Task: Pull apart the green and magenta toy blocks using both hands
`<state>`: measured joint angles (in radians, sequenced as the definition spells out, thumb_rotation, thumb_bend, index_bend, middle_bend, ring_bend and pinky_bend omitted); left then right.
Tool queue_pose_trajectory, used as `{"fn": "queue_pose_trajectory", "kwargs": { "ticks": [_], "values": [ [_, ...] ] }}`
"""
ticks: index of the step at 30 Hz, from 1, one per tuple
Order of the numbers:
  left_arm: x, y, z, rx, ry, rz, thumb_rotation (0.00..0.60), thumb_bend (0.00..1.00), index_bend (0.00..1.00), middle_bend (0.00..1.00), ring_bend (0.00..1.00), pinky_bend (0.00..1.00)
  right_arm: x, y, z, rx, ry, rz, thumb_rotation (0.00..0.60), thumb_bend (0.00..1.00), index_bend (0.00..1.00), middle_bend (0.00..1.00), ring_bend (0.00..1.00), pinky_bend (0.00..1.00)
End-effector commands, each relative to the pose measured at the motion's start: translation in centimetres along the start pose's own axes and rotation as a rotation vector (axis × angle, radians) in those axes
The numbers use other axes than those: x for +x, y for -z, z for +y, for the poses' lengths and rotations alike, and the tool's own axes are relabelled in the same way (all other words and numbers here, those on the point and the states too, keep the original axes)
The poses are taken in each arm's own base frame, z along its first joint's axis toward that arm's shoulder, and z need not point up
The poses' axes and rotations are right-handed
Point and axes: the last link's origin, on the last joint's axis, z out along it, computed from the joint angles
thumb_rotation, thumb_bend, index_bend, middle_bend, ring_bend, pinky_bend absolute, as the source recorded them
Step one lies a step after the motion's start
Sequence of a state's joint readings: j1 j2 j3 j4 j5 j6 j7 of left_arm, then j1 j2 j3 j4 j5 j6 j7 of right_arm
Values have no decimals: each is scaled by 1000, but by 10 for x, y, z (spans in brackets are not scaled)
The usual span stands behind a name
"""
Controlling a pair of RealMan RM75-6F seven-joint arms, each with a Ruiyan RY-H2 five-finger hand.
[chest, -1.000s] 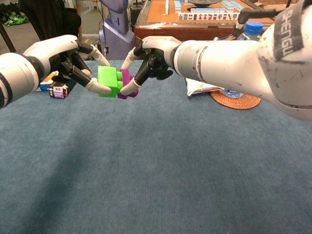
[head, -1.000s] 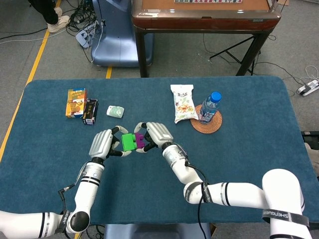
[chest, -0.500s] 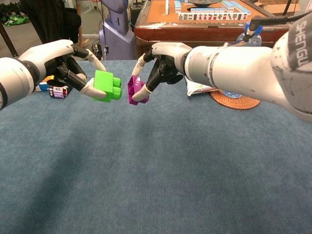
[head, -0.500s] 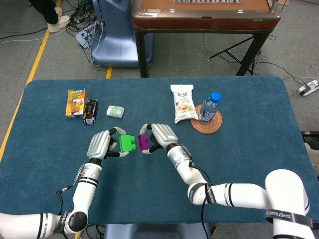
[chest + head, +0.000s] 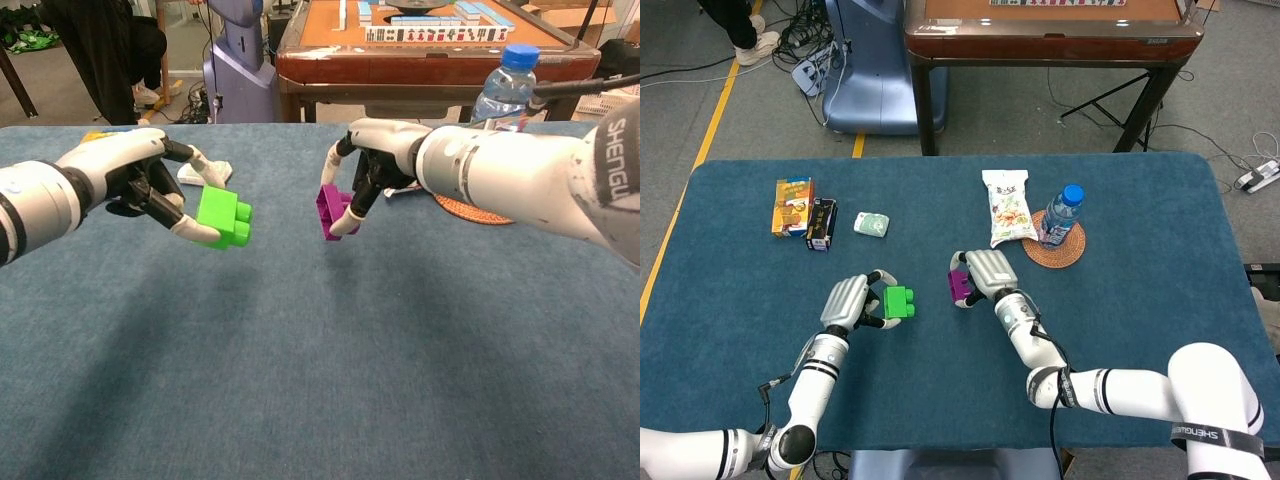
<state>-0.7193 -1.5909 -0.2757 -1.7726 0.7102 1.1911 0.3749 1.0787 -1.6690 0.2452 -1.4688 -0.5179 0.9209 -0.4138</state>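
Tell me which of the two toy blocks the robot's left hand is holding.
The green block. The left hand grips it, while the magenta block sits apart in the right hand.

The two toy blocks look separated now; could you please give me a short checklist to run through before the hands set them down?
1. Blocks fully apart, clear gap between them: ok.
2. Left hand holds the green block firmly: ok, fingers above and below it.
3. Right hand holds the magenta block: ok, pinched between fingertips.
4. Blocks off the table: ok in the chest view.
5. Bare cloth below each block for setting down: ok.
6. Bottle and snack bag away from the right hand: ok.
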Motion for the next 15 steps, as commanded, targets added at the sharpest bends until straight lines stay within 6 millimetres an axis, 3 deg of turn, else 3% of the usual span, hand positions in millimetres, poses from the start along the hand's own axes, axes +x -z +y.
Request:
{"fn": "queue_pose_trajectory", "kwargs": {
  "ticks": [1, 5, 10, 12, 15],
  "values": [
    [0, 0, -2, 4, -8, -1, 600, 0, 80, 1000, 1000, 1000, -1, 0, 0, 7, 15, -13, 600, 0, 141, 1000, 1000, 1000],
    [3, 3, -7, 17, -13, 8, 600, 0, 27, 1000, 1000, 1000, 3, 5, 1, 26, 21, -10, 600, 0, 53, 1000, 1000, 1000],
    [15, 9, -21, 29, -32, 47, 600, 0, 47, 1000, 946, 1000, 14, 21, 9, 37, 33, 21, 600, 0, 40, 947, 968, 998],
    [22, 13, -30, 38, -38, 83, 600, 0, 47, 985, 886, 1000, 19, 31, 16, 35, 58, 30, 600, 0, 60, 879, 898, 957],
    [35, 22, -49, 61, -71, 133, 600, 0, 46, 881, 787, 1000, 29, 49, 31, 23, 165, 55, 600, 0, 135, 707, 718, 791]
  ]
}}
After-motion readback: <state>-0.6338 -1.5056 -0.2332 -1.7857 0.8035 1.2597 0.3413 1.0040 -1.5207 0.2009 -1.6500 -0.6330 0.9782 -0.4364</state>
